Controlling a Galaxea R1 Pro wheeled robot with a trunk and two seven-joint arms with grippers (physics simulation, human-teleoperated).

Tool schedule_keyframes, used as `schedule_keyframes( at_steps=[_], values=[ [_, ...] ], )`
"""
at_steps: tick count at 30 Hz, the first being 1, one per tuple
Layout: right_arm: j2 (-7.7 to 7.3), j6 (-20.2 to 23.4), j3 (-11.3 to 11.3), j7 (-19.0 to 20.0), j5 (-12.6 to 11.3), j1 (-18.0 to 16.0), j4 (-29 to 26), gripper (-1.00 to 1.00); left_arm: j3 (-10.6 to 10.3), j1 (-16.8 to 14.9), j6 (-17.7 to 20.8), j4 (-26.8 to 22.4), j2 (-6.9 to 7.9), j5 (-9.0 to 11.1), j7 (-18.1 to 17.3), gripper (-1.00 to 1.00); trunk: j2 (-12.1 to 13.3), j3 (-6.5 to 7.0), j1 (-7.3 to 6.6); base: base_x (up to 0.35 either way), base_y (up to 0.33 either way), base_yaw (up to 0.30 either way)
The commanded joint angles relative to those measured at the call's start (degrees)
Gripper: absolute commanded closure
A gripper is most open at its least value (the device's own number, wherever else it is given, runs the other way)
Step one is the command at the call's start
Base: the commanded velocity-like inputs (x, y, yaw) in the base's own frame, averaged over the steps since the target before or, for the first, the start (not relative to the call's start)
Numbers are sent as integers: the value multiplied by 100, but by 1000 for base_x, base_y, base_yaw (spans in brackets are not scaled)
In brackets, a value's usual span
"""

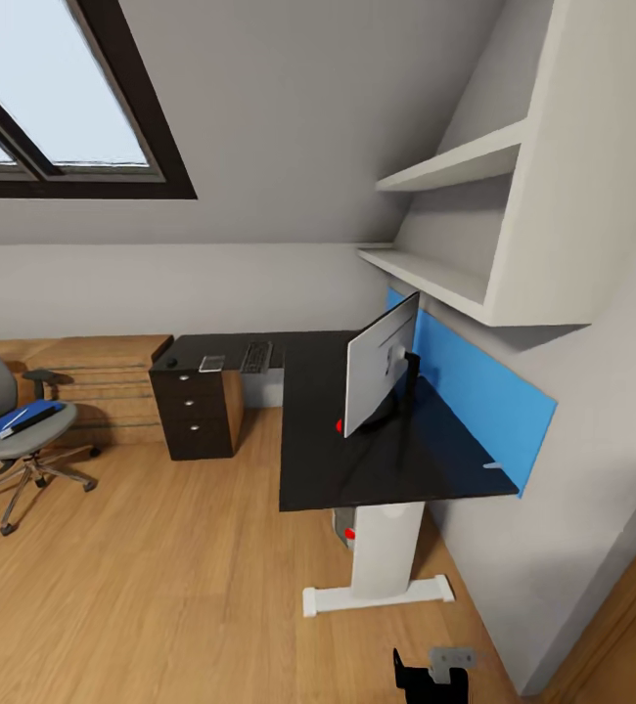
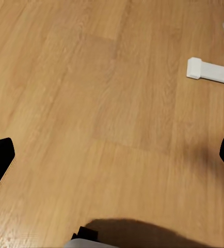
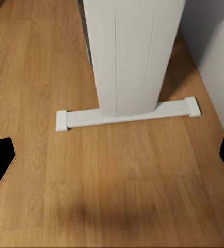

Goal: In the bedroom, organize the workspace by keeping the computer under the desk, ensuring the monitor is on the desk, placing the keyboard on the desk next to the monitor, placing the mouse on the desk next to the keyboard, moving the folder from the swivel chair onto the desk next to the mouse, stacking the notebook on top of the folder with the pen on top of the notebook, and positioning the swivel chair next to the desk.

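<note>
The black L-shaped desk [image 1: 377,460] stands against the right wall, with the monitor [image 1: 382,364] upright on it, seen at an angle. The keyboard [image 1: 256,356] lies on the far wing of the desk, beside a pale flat notebook [image 1: 212,363] and a small dark mouse [image 1: 171,363]. The computer [image 1: 342,528] shows partly under the desk by its white leg [image 1: 382,552]. At the left the grey swivel chair [image 1: 10,445] carries the blue folder [image 1: 20,418]. My left gripper [image 2: 112,160] is open over bare floor. My right gripper [image 3: 112,160] is open, facing the desk's foot [image 3: 127,114].
A dark drawer unit [image 1: 198,411] sits under the desk's far wing. White shelves [image 1: 455,166] and a blue wall panel [image 1: 484,391] hang above the desk. A small red thing [image 1: 339,425] lies beside the monitor. Wooden floor [image 1: 161,587] stretches between me and the chair.
</note>
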Motion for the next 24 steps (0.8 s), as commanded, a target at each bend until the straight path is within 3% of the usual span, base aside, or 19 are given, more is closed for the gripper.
schedule_keyframes(
  at_steps=[1,10,24],
  values=[
    [3,-22,-43,-28,61,-6,10,-100,-16,-5,-10,7,1,62,-55,-100,-8,-10,4,223,211,0],
    [3,-20,-43,-28,61,-2,9,-100,-17,-5,-10,3,1,62,-55,-100,-8,-10,4,201,184,0],
    [-14,8,-53,-15,28,-2,3,-100,-24,-5,-9,7,0,62,-56,-100,-8,-10,4,24,20,0]
  ],
)
